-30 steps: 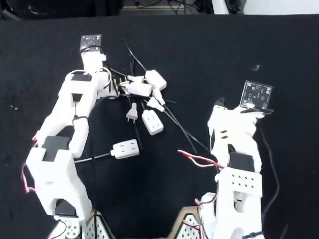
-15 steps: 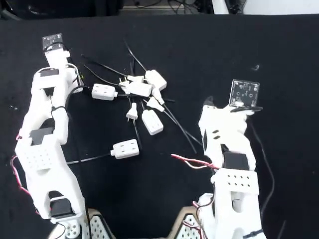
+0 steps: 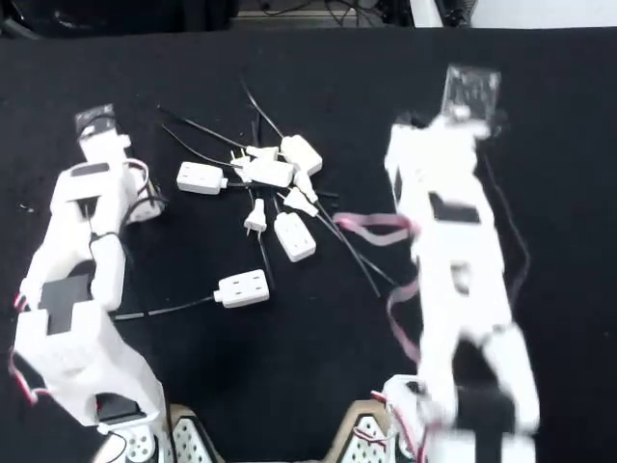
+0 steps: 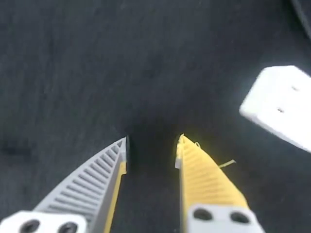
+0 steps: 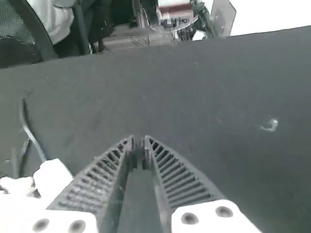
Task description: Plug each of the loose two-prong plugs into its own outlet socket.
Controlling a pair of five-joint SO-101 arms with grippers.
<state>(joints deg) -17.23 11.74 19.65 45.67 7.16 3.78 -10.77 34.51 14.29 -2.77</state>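
Left gripper [image 4: 151,145] parted and empty near an outlet socket [image 4: 279,104]; right gripper [image 5: 137,141] all but closed. The light, rigid 2-prong plug [image 3: 254,220] looks best pinched across its body.

I take this for a lab or workshop: past the far edge of my black table [image 3: 549,87] sit tangled cables [image 3: 333,10] and a mesh chair [image 5: 14,34]

- The table [image 3: 540,116] is plain black.
- The outlet sockets [image 3: 242,288] and plugs [image 3: 255,220] are white, and their cords [image 3: 178,307] are black.
- Both arms [image 3: 82,203] are white, with reddish wires [image 3: 371,226].
- The left gripper [image 4: 151,145] has one grey jaw and one yellow jaw, both ridged.
- The right gripper [image 5: 138,143] has dark grey ridged jaws on white bases.
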